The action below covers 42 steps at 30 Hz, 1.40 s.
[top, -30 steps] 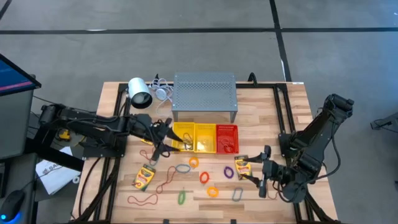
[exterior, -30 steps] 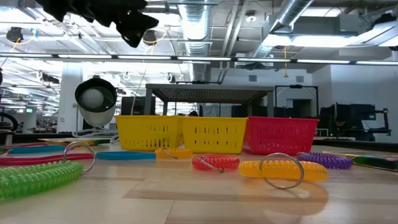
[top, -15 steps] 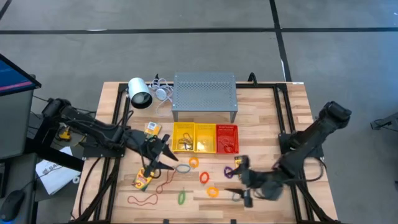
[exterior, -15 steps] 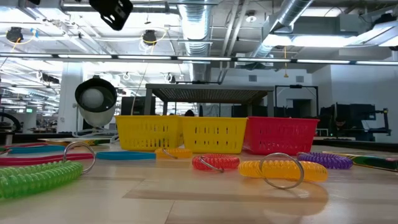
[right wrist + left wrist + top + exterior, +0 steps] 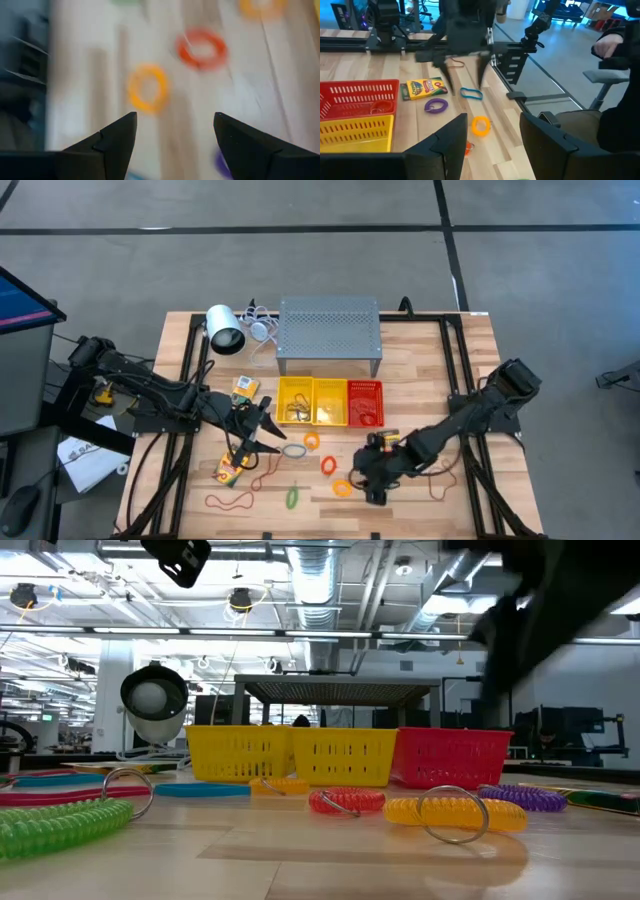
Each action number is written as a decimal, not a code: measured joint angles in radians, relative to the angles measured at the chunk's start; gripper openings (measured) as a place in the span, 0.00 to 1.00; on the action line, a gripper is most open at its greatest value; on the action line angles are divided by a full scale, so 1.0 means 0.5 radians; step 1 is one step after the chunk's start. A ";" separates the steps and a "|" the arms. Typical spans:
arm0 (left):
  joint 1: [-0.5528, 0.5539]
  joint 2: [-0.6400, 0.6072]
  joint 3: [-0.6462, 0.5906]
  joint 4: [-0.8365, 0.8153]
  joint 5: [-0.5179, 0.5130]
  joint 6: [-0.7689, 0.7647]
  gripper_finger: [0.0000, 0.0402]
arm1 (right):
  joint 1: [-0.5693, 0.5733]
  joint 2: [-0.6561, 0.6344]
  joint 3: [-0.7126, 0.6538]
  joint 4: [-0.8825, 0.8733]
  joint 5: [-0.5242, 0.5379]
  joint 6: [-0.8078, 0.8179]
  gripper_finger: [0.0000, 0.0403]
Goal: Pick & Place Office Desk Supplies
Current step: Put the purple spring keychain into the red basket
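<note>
The small yellow-orange coiled plastic ring [image 5: 342,488] lies on the wooden table [image 5: 440,380] just beside the spread-fingered, empty right gripper [image 5: 371,475], which should centre over it before closing; the left gripper [image 5: 262,434], also released, hovers near the yellow-and-green crayon box [image 5: 230,470].

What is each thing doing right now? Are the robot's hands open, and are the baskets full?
Left end effector: open, holding nothing.
Right end effector: open, empty, near the yellow ring.
Red basket: upright, a ring inside.
Middle yellow basket: upright, looks empty.
Lamp: lying tipped on the table.
Crayon box: lying flat.
</note>
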 joint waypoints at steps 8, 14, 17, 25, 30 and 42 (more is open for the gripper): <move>-0.001 0.000 -0.120 0.060 0.000 -0.010 0.44 | -0.060 0.154 0.047 -0.200 -0.093 0.082 0.65; -0.001 0.000 -0.205 0.145 -0.012 -0.054 0.44 | -0.077 0.167 0.049 -0.321 -0.075 0.186 0.65; -0.001 0.000 -0.236 0.187 -0.014 -0.054 0.44 | -0.086 0.177 0.049 -0.343 -0.075 0.193 0.65; -0.001 0.000 -0.265 0.269 -0.015 -0.055 0.44 | -0.111 0.184 0.048 -0.353 -0.062 0.225 0.65; -0.001 0.000 -0.265 0.269 -0.015 -0.055 0.44 | -0.107 0.216 0.043 -0.374 -0.063 0.235 0.65; -0.001 0.000 -0.267 0.315 -0.015 -0.053 0.44 | -0.102 0.309 0.031 -0.313 -0.083 0.283 0.65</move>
